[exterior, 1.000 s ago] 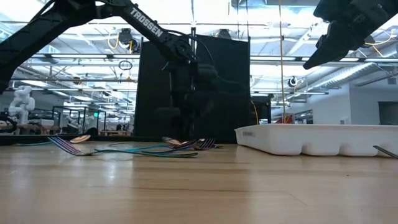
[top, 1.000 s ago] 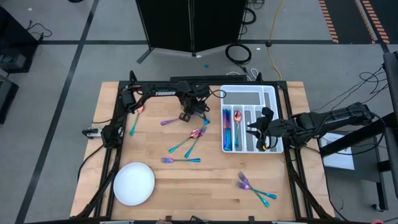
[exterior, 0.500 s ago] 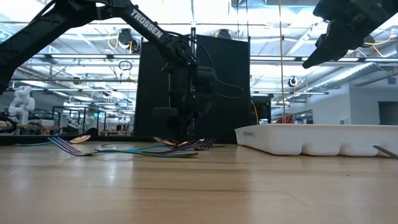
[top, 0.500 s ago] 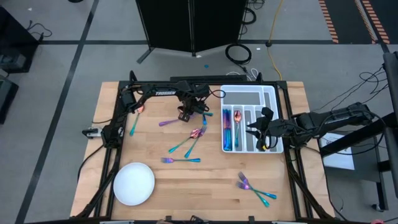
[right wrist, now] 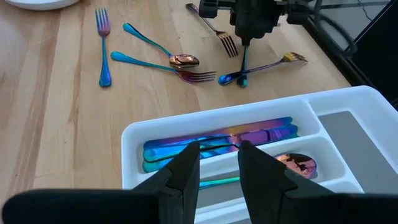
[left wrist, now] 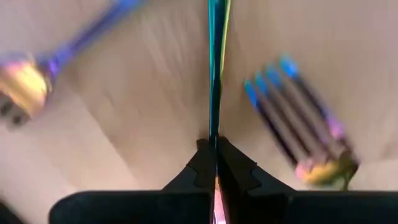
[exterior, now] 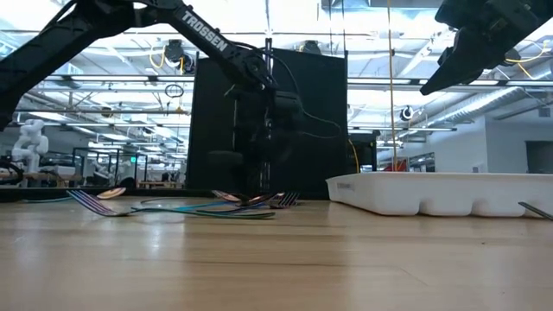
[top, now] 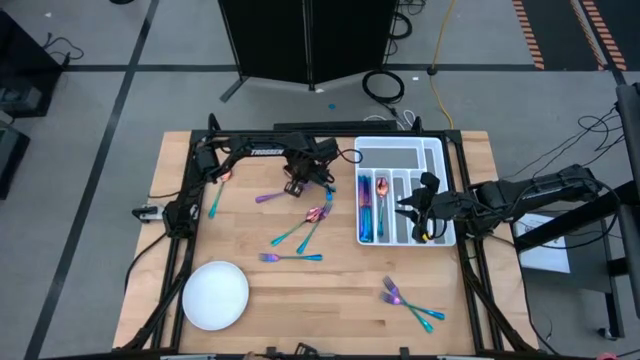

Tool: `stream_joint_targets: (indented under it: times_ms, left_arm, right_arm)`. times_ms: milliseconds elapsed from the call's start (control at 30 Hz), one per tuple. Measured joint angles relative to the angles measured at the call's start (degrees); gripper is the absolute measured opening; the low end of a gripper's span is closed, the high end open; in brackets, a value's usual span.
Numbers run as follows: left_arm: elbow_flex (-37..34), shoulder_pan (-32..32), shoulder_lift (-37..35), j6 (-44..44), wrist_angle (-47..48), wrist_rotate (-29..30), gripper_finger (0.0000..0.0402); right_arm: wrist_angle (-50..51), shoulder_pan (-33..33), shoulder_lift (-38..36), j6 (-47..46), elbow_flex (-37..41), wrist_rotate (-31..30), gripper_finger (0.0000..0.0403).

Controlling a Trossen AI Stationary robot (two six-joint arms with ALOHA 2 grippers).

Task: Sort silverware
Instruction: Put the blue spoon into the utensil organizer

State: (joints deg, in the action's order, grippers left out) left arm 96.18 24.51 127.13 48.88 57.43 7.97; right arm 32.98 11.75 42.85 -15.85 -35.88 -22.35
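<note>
Iridescent silverware lies scattered on the wooden table: a fork (top: 290,258), crossed pieces (top: 297,235), a spoon (top: 318,212), two forks (top: 410,305) near the front. My left gripper (top: 297,186) points down at the table's far middle, shut on a slim teal piece (left wrist: 216,74) seen edge-on. A fork (left wrist: 305,118) lies beside it. My right gripper (right wrist: 217,168) hovers open above the white divided tray (right wrist: 205,121), nothing between its fingers. Several pieces lie in the tray's compartments. My left gripper pinches the slim teal piece (left wrist: 215,140) between its two fingertips, coming from above and pointing down. The piece stands on its narrow edge and runs straight out from the fingers. In the right wrist view its free end (right wrist: 241,79) lies on the table.
A round white plate (top: 215,295) sits at the near left. A purple fork (top: 268,196) and a teal spoon (top: 213,200) lie left of my left gripper. Bare wood stretches across the front middle of the table.
My left gripper has stayed over the same spot, tipped a little at the wrist, and shut its fingers on the slim teal piece. The right arm has kept still.
</note>
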Motion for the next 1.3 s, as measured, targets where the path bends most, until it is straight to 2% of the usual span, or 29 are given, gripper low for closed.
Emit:
stream_joint_targets:
  times_ms: [233, 333, 667, 867, 1133, 1300]
  left_arm:
    - [1.0, 0.6, 0.4, -0.3, 8.8, 15.8, 0.0001]
    - [2.6, 0.7, 0.3, -0.6, 12.5, 19.1, 0.0001]
    - [7.9, -1.7, -4.9, -1.8, 11.7, 17.0, 0.0]
    - [11.5, -5.8, -8.0, 3.1, 6.5, 16.5, 0.0]
    - [11.9, -11.2, -7.3, 20.4, -4.5, 15.7, 0.0]
    - [10.6, -14.4, -7.3, 30.3, -18.2, 10.7, 0.0]
  right_arm:
    - [-1.3, 0.0, 0.0, 0.0, 0.0, 0.0, 0.0095]
    - [-1.6, 0.0, 0.0, 0.0, 0.0, 0.0, 0.0095]
    - [-1.5, 0.0, 0.0, 0.0, 0.0, 0.2, 0.0095]
    - [-1.5, 0.0, 0.0, 0.2, 0.0, 0.2, 0.0095]
    - [-1.9, 0.0, 0.0, 0.1, 0.0, 0.2, 0.0095]
    - [-1.9, 0.0, 0.0, 0.2, 0.0, 0.2, 0.0095]
